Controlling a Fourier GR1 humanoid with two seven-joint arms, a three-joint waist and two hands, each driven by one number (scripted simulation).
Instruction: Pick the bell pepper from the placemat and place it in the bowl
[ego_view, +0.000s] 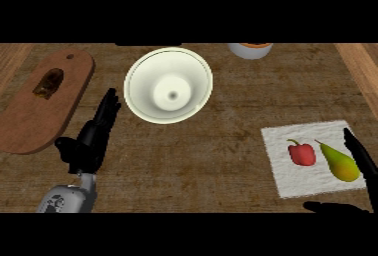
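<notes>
While the bell pepper (301, 153) lies untouched on the white placemat (295, 185), the task stands at its very beginning: nothing has been lifted, and the cream bowl (168, 85) holds nothing that can be seen. The red pepper rests near the middle of the placemat, stem toward the far side, with a yellow-green pear (339, 162) just beside it on the right; the two appear close but apart. The right hand (361, 155) enters at the lower right edge of the head view, its long fingers straight and lying over the right border of the placemat beyond the pear, its thumb (332, 207) spread well away below the cloth; the hand is thus opened wide and clamped on nothing, and it does not touch the pepper. The left hand (94, 135) rests on the bench (221, 130) between the wooden cutting board (44, 110) and the bowl, fingers straight and pointing away from the robot, holding nothing. The bowl stands well apart from the placemat, up and to the left across bare bench. A dark, brownish item (49, 84) lies on the cutting board, too indistinct to name, and a pale cup (249, 50) with an orange top shows at the far edge. By this reading every step remains: closing the right hand round the pepper without disturbing the pear, lifting it, carrying it across to the bowl, and releasing it inside.
</notes>
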